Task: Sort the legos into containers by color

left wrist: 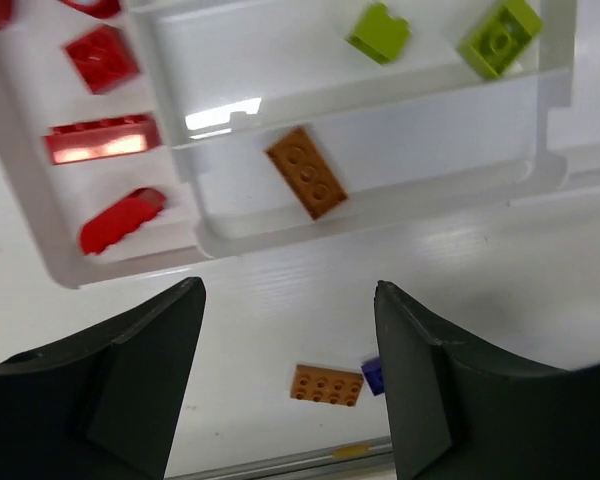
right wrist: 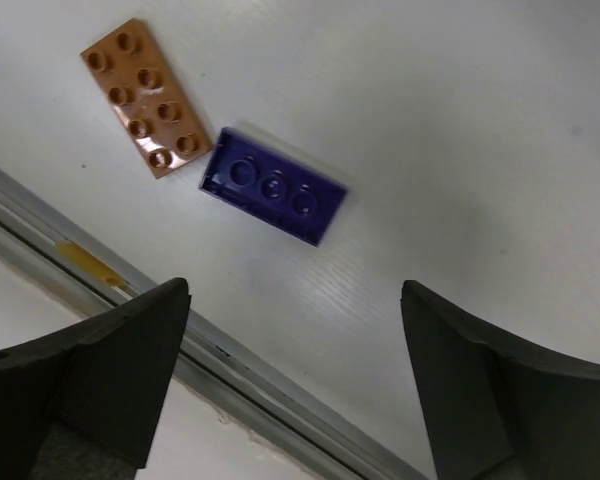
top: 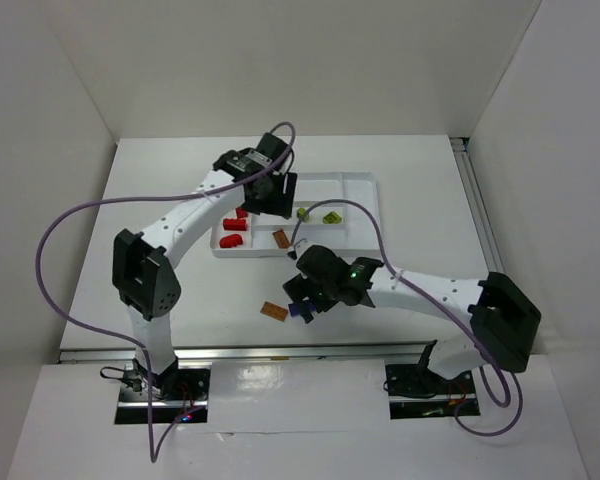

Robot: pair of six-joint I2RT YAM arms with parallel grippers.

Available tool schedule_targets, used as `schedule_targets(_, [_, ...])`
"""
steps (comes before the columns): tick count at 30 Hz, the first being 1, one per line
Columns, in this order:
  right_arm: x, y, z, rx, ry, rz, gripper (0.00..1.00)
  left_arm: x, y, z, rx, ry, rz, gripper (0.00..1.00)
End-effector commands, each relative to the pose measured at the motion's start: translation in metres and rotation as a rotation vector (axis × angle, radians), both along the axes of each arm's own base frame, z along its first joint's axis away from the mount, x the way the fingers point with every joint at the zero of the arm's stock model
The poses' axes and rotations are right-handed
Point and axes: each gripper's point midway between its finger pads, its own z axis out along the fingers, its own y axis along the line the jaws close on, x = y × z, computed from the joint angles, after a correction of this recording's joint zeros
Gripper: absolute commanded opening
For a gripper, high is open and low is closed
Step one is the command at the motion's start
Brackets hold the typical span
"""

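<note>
The purple lego (right wrist: 273, 198) lies flat on the surface, just beside a loose orange-brown lego (right wrist: 145, 97), both outside the tray (top: 365, 190); the right hand (right wrist: 290, 335) hovers above them, fingers spread and holding nothing; I'd say it is lining up a pick, and must come down centred on one piece without nudging its neighbour; the left hand (left wrist: 290, 345) hangs open above the tray's far part; inside the tray I count two lime legos (left wrist: 378, 32) in one slot, a second orange-brown lego (left wrist: 306, 172) in the next, and at least three red legos (left wrist: 100, 140) in the long narrow section at the left end.
</note>
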Motion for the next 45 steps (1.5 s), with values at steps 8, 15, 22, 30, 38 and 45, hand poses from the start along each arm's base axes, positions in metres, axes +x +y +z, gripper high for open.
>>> schedule_targets(8, [0.009,0.034,-0.03,-0.079,-0.05,0.162,0.99,0.021,0.098,0.052,-0.136,-0.071,0.263,0.78])
schedule_targets(15, [0.029,0.042,-0.047,-0.086,-0.093,0.143,0.97,0.009,0.115,0.057,-0.196,-0.083,0.292,0.77])
schedule_targets(22, [0.044,0.039,-0.066,-0.042,-0.051,0.109,0.75,0.006,0.122,0.047,-0.193,-0.062,0.307,0.77])
schedule_targets(30, [0.038,0.027,-0.067,-0.063,-0.013,0.076,0.48,0.007,0.119,0.048,-0.204,-0.067,0.301,0.75])
schedule_targets(38, [0.031,0.003,-0.06,-0.118,0.02,-0.066,0.8,-0.06,0.087,-0.006,-0.183,0.126,0.251,0.75])
schedule_targets(45, [0.013,0.008,-0.06,-0.106,0.054,-0.072,0.58,-0.114,0.072,-0.043,-0.16,0.251,0.267,0.75])
